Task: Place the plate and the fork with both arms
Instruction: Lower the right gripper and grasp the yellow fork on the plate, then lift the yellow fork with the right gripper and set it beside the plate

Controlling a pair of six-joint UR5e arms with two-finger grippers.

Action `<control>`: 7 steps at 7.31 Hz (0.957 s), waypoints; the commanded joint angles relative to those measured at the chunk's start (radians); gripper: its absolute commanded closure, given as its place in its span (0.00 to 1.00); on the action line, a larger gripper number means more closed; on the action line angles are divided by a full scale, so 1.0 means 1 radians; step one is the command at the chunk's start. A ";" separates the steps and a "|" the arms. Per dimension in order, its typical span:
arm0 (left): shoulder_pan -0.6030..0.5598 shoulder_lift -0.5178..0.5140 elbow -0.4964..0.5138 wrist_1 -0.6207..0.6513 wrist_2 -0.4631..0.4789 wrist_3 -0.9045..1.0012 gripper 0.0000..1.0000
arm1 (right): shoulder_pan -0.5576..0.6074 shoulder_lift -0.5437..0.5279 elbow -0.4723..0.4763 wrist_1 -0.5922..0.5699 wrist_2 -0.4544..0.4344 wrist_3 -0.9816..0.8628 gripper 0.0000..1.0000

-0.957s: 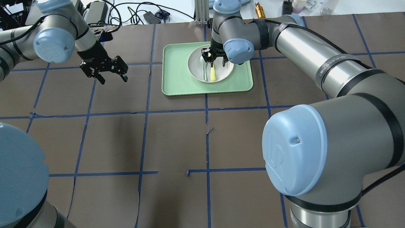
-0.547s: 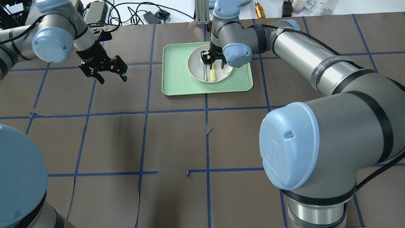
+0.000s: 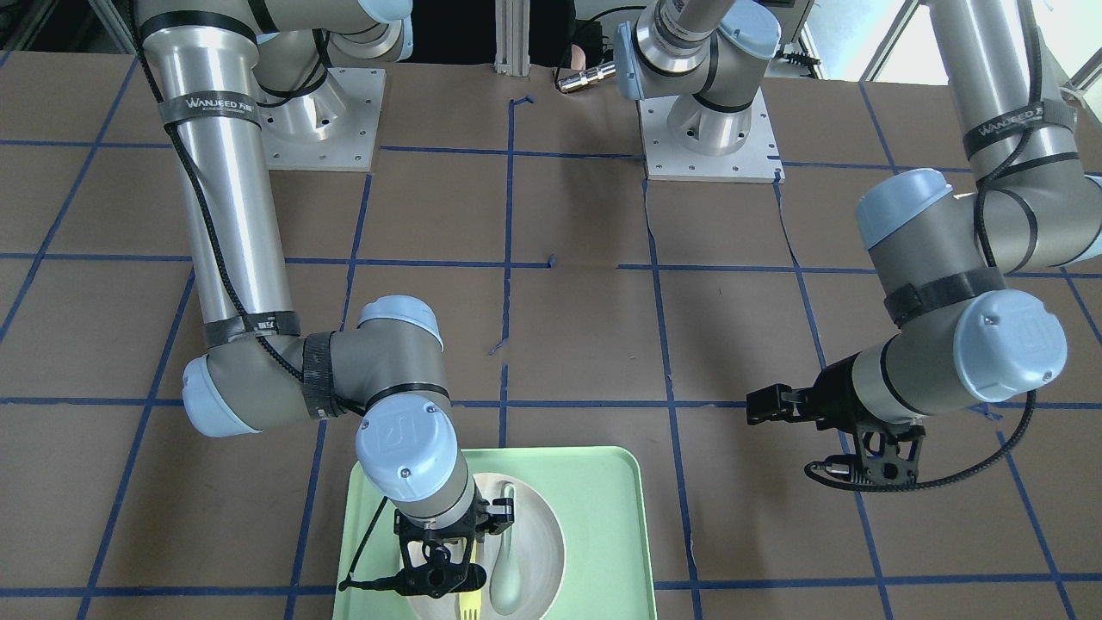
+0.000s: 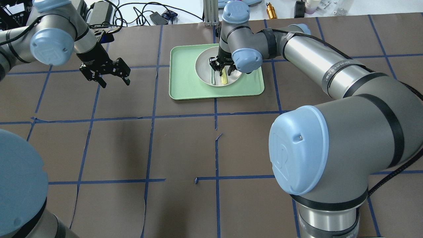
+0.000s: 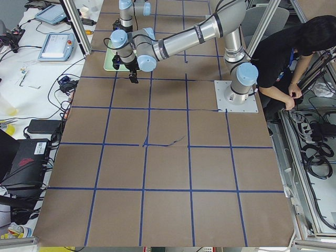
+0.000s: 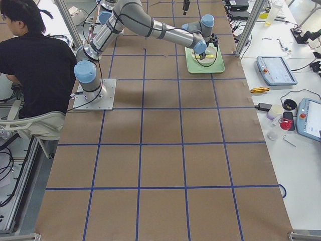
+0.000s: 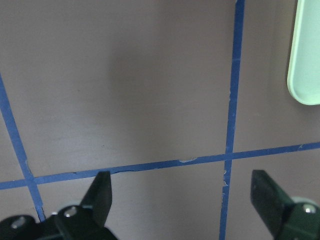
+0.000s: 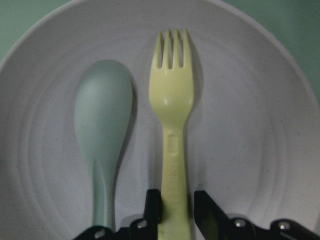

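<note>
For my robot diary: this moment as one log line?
right end effector: closing on fork lying on plate | left end effector: open above table

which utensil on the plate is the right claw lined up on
The pale yellow fork: its handle sits inside the right claw. The grey-green spoon lies beside it on the plate, outside that claw.

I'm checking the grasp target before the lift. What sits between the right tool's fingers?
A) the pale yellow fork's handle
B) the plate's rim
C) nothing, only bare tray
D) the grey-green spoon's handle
A: in the right wrist view the handle of the pale yellow fork runs between the fingers of the right tool, with the grey-green spoon lying beside it on the white plate.
</note>
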 commanded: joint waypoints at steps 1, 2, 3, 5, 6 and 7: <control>0.019 0.006 -0.001 -0.002 0.001 0.029 0.00 | 0.000 -0.004 -0.001 0.000 0.000 0.002 1.00; 0.019 0.012 -0.001 -0.008 0.001 0.029 0.00 | 0.000 -0.005 -0.001 0.000 -0.001 0.005 1.00; 0.019 0.021 0.000 -0.009 0.001 0.029 0.00 | 0.000 -0.027 -0.003 0.002 -0.007 0.032 1.00; 0.019 0.029 -0.001 -0.014 0.001 0.029 0.00 | -0.003 -0.079 -0.012 0.009 -0.013 0.032 1.00; 0.016 0.035 -0.001 -0.022 0.001 0.029 0.00 | -0.029 -0.094 -0.012 0.011 -0.015 0.008 1.00; 0.016 0.041 -0.003 -0.022 -0.001 0.027 0.00 | -0.081 -0.094 0.000 0.011 -0.017 -0.071 1.00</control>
